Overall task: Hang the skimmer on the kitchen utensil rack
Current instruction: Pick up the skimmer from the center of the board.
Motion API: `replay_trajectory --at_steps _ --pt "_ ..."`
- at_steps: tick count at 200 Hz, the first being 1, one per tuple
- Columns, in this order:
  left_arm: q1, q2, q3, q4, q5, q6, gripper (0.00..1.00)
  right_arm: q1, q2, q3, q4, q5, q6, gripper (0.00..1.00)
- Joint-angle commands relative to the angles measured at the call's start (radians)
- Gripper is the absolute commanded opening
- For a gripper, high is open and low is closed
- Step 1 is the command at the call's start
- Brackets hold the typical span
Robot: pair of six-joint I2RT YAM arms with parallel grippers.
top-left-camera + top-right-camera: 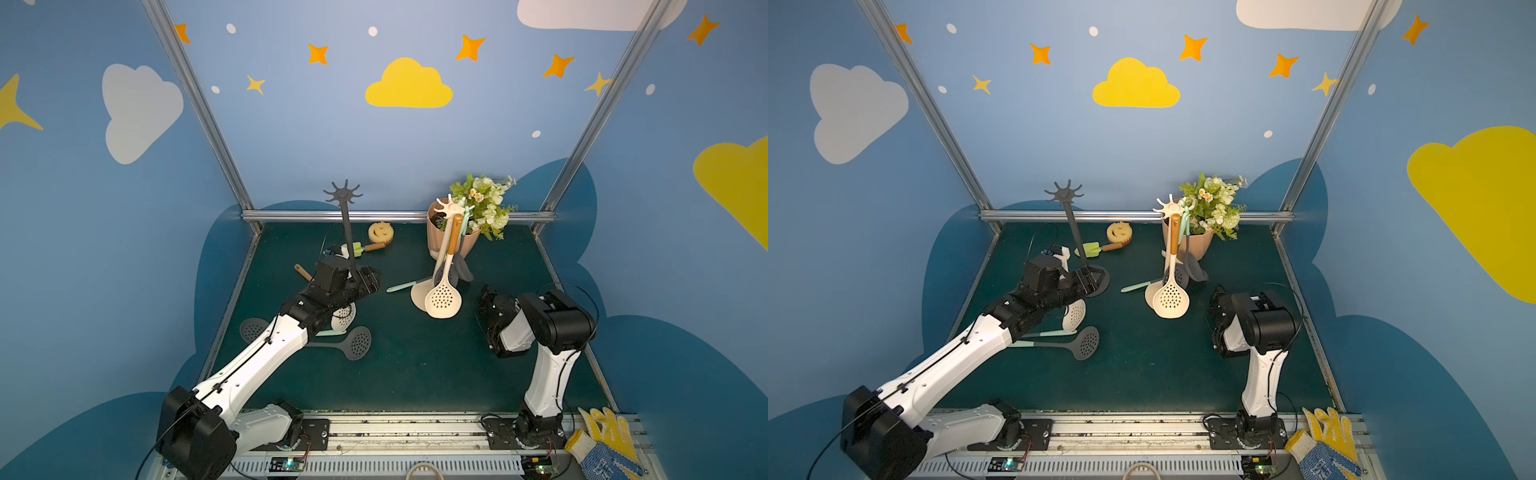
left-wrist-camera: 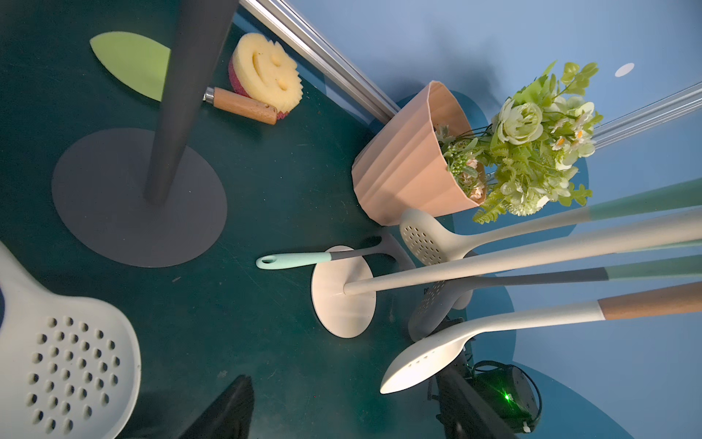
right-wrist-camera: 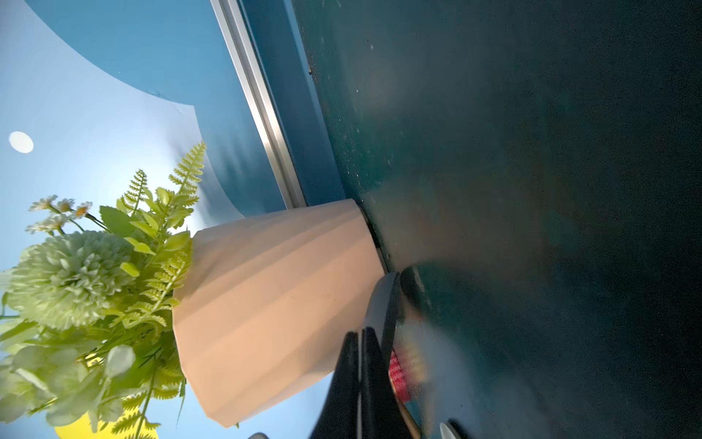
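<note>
in both top views the left pincer point(image 1: 1092, 281) sits left of centre, low over the round foot of the dark rack point(image 1: 347, 232), its jaws spread wide with nothing between them; the left wrist view shows bare bench point(image 2: 266, 171) between the two dark fingers at its bottom edge. every hook at the top of the dark rack is bare. a white skimmer point(image 1: 1074, 314) lies on the bench just below the left arm and is partly hidden by it; it fills the lower left of the left wrist view. a grey skimmer point(image 1: 358, 343) lies flat just below it, its perforated head pointing right. right of centre stands the cream rack point(image 1: 449, 208), where a cream skimmer point(image 1: 444, 299) with a wooden grip hangs among other utensils, in front of a flower pot point(image 1: 469, 243). a smiley sponge point(image 1: 380, 231) lies near the back rail between the two racks. the right pincer point(image 3: 361, 334) is clenched on nothing, its fingers pressed together, low over the bench at the right of the top views, beside the cream rack.
</note>
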Motion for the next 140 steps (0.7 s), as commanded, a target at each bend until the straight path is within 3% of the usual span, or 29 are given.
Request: replay_trajectory --at_steps 1,68,92,140 --pt "0.007 -0.022 -0.003 0.011 0.008 0.016 0.78 -0.016 -0.030 -0.015 -0.007 -0.003 -0.006 0.08" --pt "0.005 -0.013 -0.016 0.015 0.026 0.017 0.78 -0.028 -0.026 -0.085 -0.010 -0.229 -0.114 0.53" --pt "0.007 -0.010 -0.016 0.018 0.032 0.017 0.78 -0.009 -0.009 -0.078 -0.013 -0.290 -0.113 0.58" --pt "0.007 -0.013 -0.014 0.020 0.032 0.018 0.78 0.037 0.006 -0.041 -0.054 -0.296 -0.086 0.65"
